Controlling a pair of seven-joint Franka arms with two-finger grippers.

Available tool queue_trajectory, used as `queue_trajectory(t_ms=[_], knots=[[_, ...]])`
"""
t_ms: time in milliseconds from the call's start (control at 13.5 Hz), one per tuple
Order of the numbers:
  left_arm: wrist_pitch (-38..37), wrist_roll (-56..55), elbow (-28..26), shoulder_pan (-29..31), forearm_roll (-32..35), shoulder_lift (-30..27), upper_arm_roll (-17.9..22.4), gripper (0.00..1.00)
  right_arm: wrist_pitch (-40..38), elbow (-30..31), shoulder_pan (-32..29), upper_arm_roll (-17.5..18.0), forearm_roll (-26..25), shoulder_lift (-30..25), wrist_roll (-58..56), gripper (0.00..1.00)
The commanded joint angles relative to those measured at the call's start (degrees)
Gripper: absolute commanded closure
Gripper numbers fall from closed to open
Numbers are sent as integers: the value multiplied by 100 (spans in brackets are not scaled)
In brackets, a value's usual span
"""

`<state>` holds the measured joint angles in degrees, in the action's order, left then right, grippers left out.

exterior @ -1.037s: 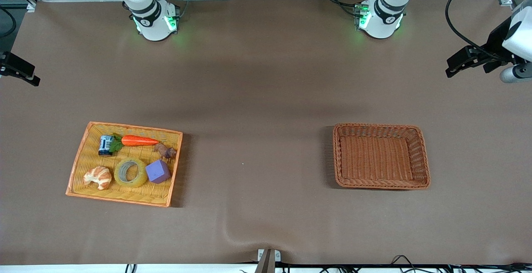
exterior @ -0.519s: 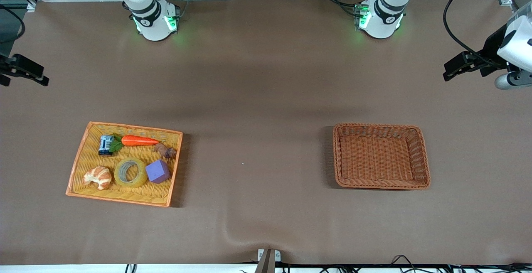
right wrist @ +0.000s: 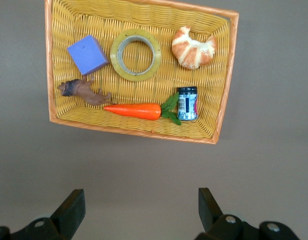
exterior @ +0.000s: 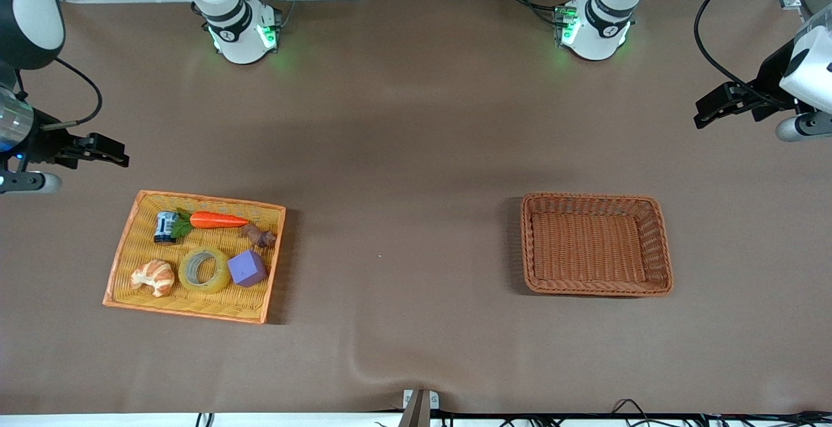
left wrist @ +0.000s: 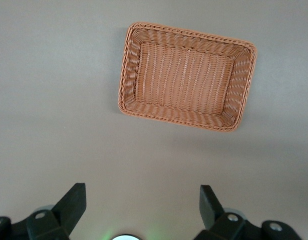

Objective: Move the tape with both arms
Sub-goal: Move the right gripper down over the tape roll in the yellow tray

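Observation:
The tape (exterior: 204, 270), a yellowish ring with a grey core, lies flat in the yellow tray (exterior: 195, 313) between a croissant and a purple cube. In the right wrist view the tape (right wrist: 135, 54) shows whole, with nothing touching it. My right gripper (exterior: 117, 152) hangs open and empty over bare table just off the tray's corner; its jaws (right wrist: 141, 205) stand wide apart. My left gripper (exterior: 701, 112) is open and empty over bare table at the left arm's end, and its jaws (left wrist: 142, 202) frame only tablecloth.
The tray also holds a croissant (exterior: 153, 277), a purple cube (exterior: 246, 268), a carrot (exterior: 214, 219), a small can (exterior: 165, 226) and a brown figure (exterior: 259, 236). An empty brown wicker basket (exterior: 595, 290) stands toward the left arm's end. A fold in the cloth (exterior: 364, 365) lies near the front edge.
The right arm has swung in from the table's end toward the tray, so more of it now shows. The left gripper has barely shifted. The tape has not moved.

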<state>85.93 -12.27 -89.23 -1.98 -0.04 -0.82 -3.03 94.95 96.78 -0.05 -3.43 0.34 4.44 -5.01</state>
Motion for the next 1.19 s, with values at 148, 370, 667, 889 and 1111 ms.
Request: queue_trajectory(t_ms=[148, 370, 667, 889, 1111], knots=[[-6, 128, 82, 75, -31, 3, 12, 0, 217, 78, -12, -8, 80, 136, -62, 0], [2, 128, 55, 75, -31, 12, 21, 0, 225, 70, 84, 0, 80, 277, -62, 0], [2, 128, 38, 75, -31, 20, 21, 0, 112, 87, 312, 9, 71, 294, -62, 0], [2, 128, 38, 92, -31, 29, 21, 0, -195, 78, 523, 9, 71, 391, -9, 0], [11, 128, 20, 92, -31, 38, 21, 0, -258, -394, 550, 0, 45, 705, -18, 0]])
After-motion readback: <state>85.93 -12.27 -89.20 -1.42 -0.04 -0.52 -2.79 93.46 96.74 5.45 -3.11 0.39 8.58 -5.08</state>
